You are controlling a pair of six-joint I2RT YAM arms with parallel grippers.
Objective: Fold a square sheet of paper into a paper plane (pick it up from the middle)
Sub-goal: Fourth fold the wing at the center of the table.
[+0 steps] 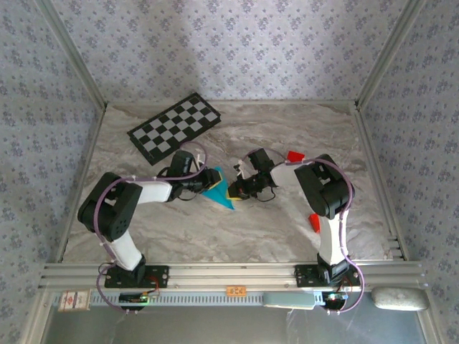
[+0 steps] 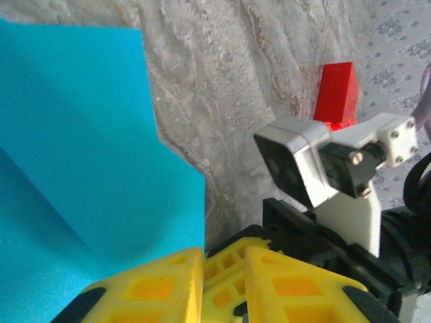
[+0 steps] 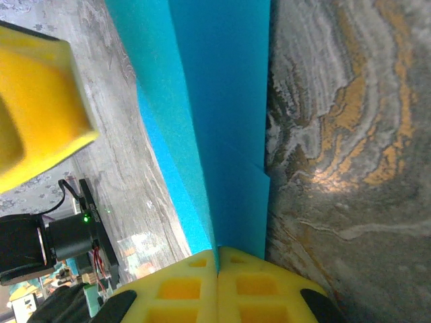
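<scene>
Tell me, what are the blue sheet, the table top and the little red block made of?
Blue sheet: looks like thin paper, matte; it shows a sharp straight crease.
Table top: stone-look, maybe marble or printed laminate; wavy grey and brown veins, slight sheen.
Red block: likely plastic or painted wood, hard to tell; smooth, even colour, crisp edges.

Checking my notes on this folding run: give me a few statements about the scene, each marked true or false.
1. The right pincer is shut on the cyan paper. True.
2. The checkered board lies under the paper. False: it lies apart from the paper, toward the far left.
3. The paper is a flat, unfolded square. False: it is folded, with layers overlapping.
4. A red block lies beside the right arm. True.
</scene>
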